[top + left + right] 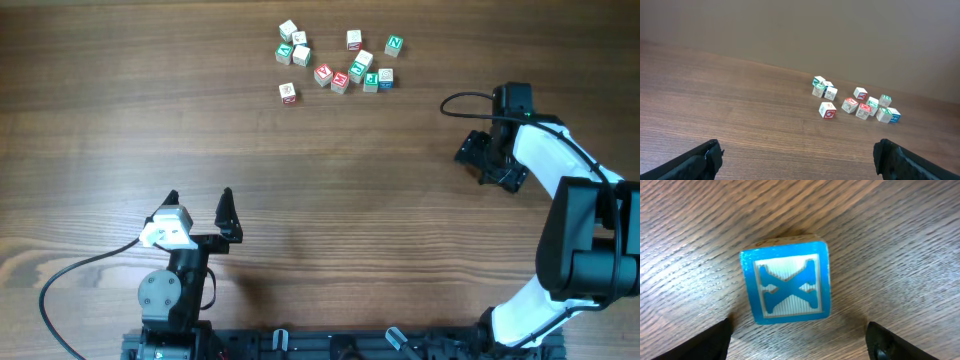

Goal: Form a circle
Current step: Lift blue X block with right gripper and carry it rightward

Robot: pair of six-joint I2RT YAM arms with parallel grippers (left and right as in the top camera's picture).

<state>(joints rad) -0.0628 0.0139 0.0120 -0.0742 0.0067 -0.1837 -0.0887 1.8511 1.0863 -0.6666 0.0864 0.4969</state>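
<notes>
Well, starting at the lower left of the overhead view, my left gripper (pixel 200 195) sits with its jaws spread as wide as they go, holding nothing and well apart from everything else. Across at upper middle, the cubes (pixel 357 72) lie in a loose scatter (a tight clump on the left, one stray below it, a ragged bunch on the right). I'd say no circle has been formed yet. At far right, mid-height, the right gripper (pixel 490 163) hangs low over the table (pixel 120 120) with its jaws wide. Its wrist view shows a blue cube (pixel 785 282) with an X on top, lying within the span of the fingers (pixel 715 340) and touching neither, as far as I can see. That cube sits a little askew to the jaws, so I judge that closing from here could twist it or squirt it out sideways. Setting it down among such crowded neighbours could also nudge them out of place.
</notes>
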